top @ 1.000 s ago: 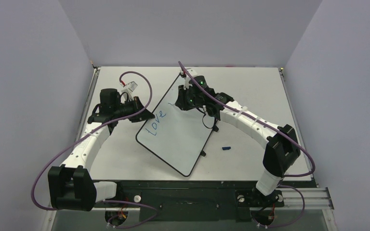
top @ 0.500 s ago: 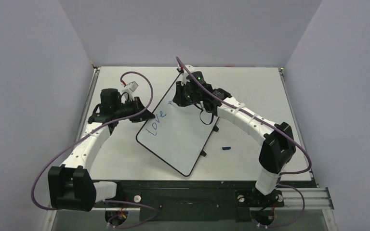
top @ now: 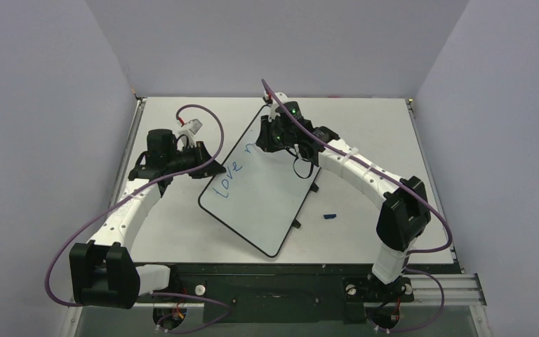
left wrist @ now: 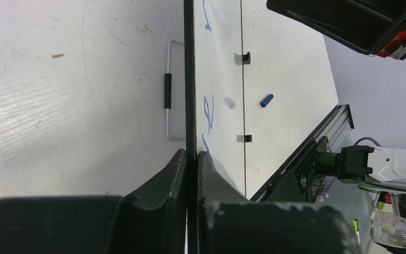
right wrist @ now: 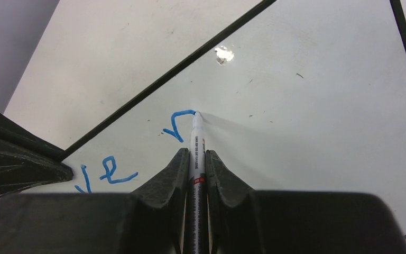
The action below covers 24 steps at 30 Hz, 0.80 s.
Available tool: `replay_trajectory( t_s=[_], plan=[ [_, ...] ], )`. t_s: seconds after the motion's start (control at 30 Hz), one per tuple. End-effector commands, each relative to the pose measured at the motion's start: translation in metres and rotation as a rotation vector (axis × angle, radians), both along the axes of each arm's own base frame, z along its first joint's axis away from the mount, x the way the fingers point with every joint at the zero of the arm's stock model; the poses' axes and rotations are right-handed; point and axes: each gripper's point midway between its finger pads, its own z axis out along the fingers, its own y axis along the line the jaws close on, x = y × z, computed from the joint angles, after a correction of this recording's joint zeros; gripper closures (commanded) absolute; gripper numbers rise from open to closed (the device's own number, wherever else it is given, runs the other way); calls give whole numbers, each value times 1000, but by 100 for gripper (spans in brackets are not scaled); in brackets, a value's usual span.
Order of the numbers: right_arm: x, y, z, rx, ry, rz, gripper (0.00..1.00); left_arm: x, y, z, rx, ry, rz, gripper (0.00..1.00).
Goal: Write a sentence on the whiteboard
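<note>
**Overhead view.** The whiteboard [top: 260, 203] is skewed and tilted up off the tabletop [top: 372, 133] between the two arms. One corner points toward the far edge and one toward the arm bases.

**Left arm.** The left gripper [left wrist: 191, 155] is pressed together on the board's thin black rim at its left long edge, with one finger on each side of the rim.

**Right arm.** The right gripper [right wrist: 196, 154] pinches a marker [right wrist: 196, 135] lengthwise between its fingers. The marker's tip touches the glossy surface near the board's far corner.

**Writing.** The sentence [top: 227, 178] so far reads "Love" in blue, slanting along the left edge just beside the left gripper. Beyond it is a short hook-shaped blue stroke [right wrist: 178, 121] that ends at the marker tip. In the right wrist view the letters "ve" show at lower left, apart from the hook.

**Surroundings.** A small blue cap [top: 330, 215] lies on the tabletop to the right of the board, near its right long edge and well apart from both grippers. Two small black feet [top: 315, 188] project from that right edge. In the left wrist view a thin wire loop [left wrist: 167, 90] with a black sleeve lies just beside the clamped rim.
</note>
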Motion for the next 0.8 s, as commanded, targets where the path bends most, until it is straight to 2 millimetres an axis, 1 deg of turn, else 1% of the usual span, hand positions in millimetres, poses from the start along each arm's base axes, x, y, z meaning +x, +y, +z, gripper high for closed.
replay_trajectory(
  t_s=[0.0,0.1,0.23,0.47,0.77],
  plan=[
    [-6,-9,-2,1,7,-14,100,3,-6,26,23,-137,-55,100],
    [-10,-12,-4,2,11,-14,100,3,-6,27,21,-137,-57,100],
    [-12,-13,0,9,5,-13,100,3,-6,26,20,-133,-57,100],
    [-3,-5,15,35,-14,-14,100,2,-7,25,21,-133,-64,100],
    [10,3,18,40,-23,-18,100,0,-9,24,28,-133,-71,100]
  ],
)
